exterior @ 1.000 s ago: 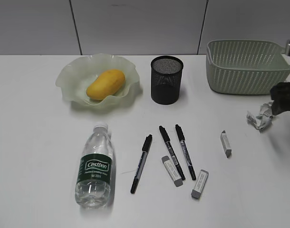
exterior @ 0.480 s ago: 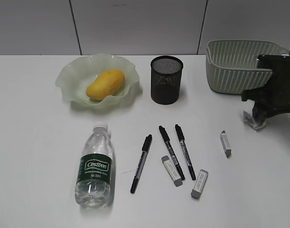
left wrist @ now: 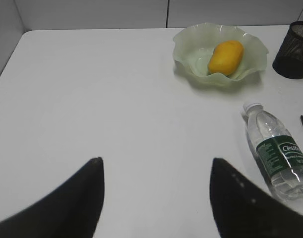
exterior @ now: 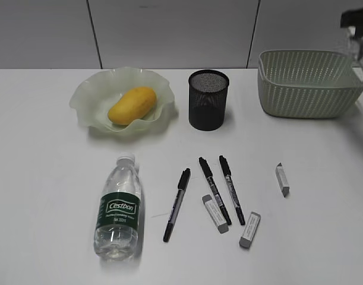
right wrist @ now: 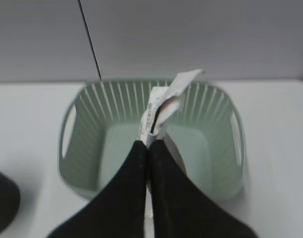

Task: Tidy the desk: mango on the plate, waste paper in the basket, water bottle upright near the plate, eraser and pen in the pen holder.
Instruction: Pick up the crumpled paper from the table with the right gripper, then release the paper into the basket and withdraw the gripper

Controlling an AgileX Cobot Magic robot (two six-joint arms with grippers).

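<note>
Jaws of the right gripper [right wrist: 150, 141] are pressed together on the paper [right wrist: 163, 106], which sticks up from between their tips. In the right wrist view the paper sits in front of the basket [right wrist: 82, 168], whose floor appears empty. In the exterior view only a dark part of that arm shows at the top right corner, above the far right rim of the basket [exterior: 306, 95]. Jaws of the left gripper [left wrist: 156, 198] stand wide apart and hold nothing, high over bare counter [left wrist: 91, 99] left of the bottle [left wrist: 277, 151].

Step in hand, as judged: disposal of the paper. The grip looks secure, and the release is not yet made.

Other items, placed relative to the holder [exterior: 208, 99]:
- Mango [exterior: 132, 105] lies on the plate [exterior: 89, 98], to the left. This part appears complete.
- Bottle [exterior: 117, 208] lies on its side, in front and to the left, cap toward the plate.
- Three pens [exterior: 213, 190] lie in front, near each other.
- Three erasers [exterior: 282, 179] lie in front and to the right, apart from it.
- The holder itself shows nothing inside.

Next move, as judged: bring the paper squarely over the basket opening, clear of the rim, then part the jaws so it drops inside. The scrap is light and may cling to a fingertip or land on the rim.
</note>
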